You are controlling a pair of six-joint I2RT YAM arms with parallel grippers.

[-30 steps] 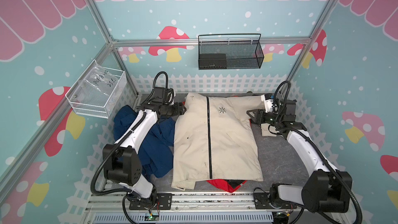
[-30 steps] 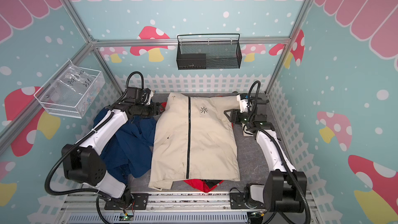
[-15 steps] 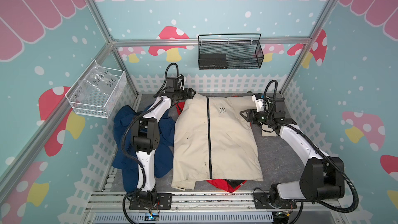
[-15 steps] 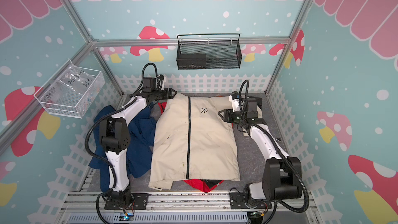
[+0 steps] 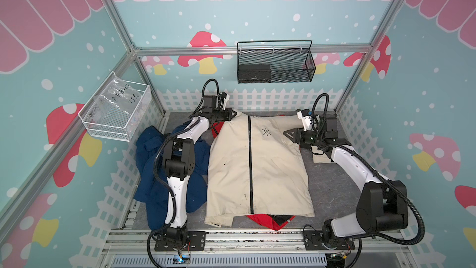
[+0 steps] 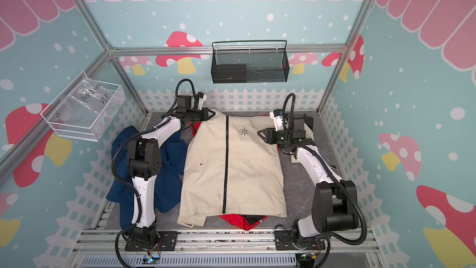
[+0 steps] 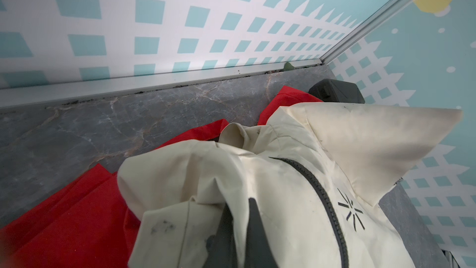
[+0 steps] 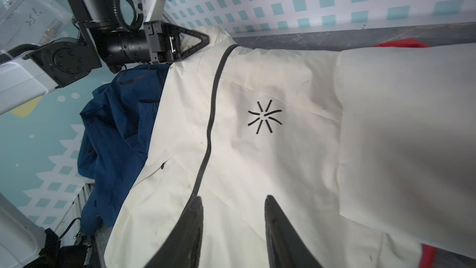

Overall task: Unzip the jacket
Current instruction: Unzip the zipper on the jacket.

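Cream matte shell, lightly soiled: jacket [image 5: 257,166] spread front-up on the grey veined counter [image 5: 332,176], black toothed zip [image 5: 250,163] closed full length. Left gripper [image 5: 230,115] pinched tight on limp collar fabric just beside the zip's top end, judged an anchor against the coming pull. Right gripper [image 5: 287,134] part-open and empty, poised over the chest panel on the zip's opposite side, near the starburst logo [image 5: 265,132]; puller too small to make out.

Both top views high over my base rail [image 5: 244,238], angled down at the back wall [image 5: 257,16], whole cell framed, left wrist camera close on the jacket [image 7: 283,176] collar, facing that wall, right wrist camera low over its chest, facing my left gripper [image 8: 202,39], both wrist views sharing the star logo [image 7: 351,211]
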